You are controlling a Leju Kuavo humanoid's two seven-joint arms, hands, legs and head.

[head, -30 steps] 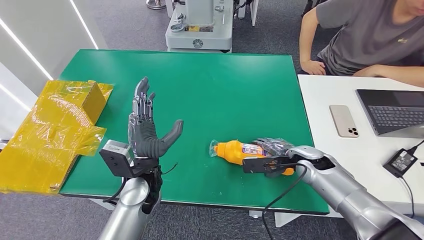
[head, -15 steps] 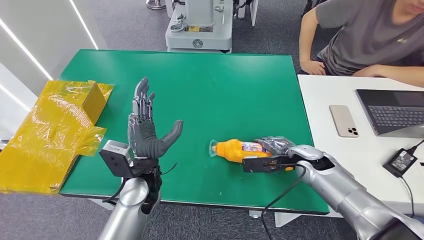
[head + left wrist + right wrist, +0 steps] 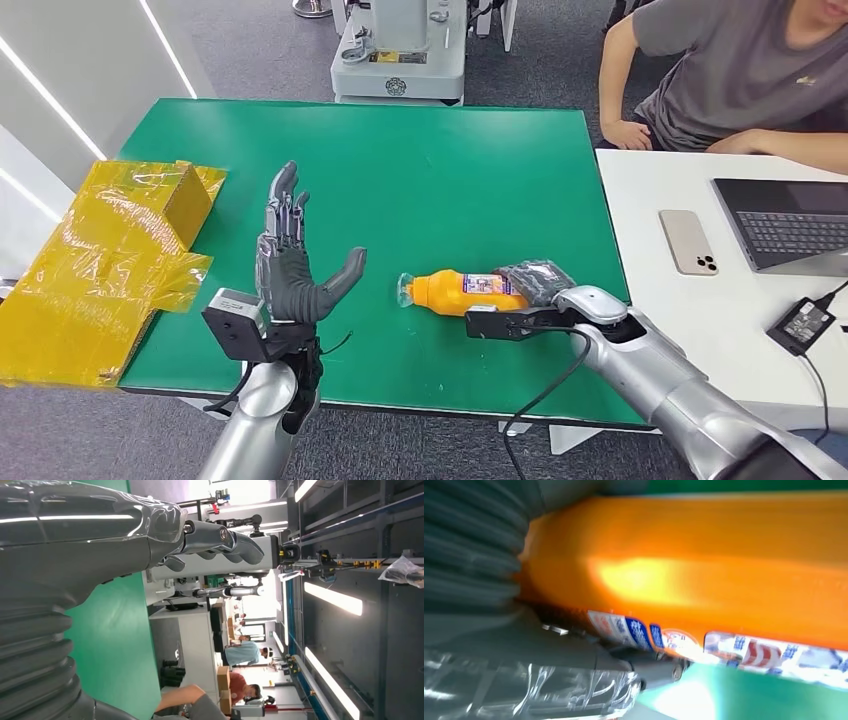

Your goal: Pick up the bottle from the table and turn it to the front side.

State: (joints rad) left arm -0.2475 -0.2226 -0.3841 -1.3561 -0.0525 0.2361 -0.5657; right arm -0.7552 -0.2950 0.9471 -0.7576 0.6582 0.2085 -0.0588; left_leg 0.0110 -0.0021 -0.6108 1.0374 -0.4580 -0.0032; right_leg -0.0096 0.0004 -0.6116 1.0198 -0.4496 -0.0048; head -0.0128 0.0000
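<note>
Orange bottle [image 3: 462, 292] lies sideways on green surface [image 3: 450, 170], right hand [image 3: 538, 282] wrapped round its base end for the lift; left hand [image 3: 290, 262] spread wide, upright, likely waiting to assist the turn

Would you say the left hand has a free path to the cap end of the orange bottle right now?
Probably yes: the left hand is raised and open, and bare green table lies between it and the bottle, whose cap end points toward it.

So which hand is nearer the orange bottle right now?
Right. The right hand grips the base end of the orange bottle, which lies on its side. The left hand is raised with fingers apart, off beyond the cap end, touching nothing.
</note>
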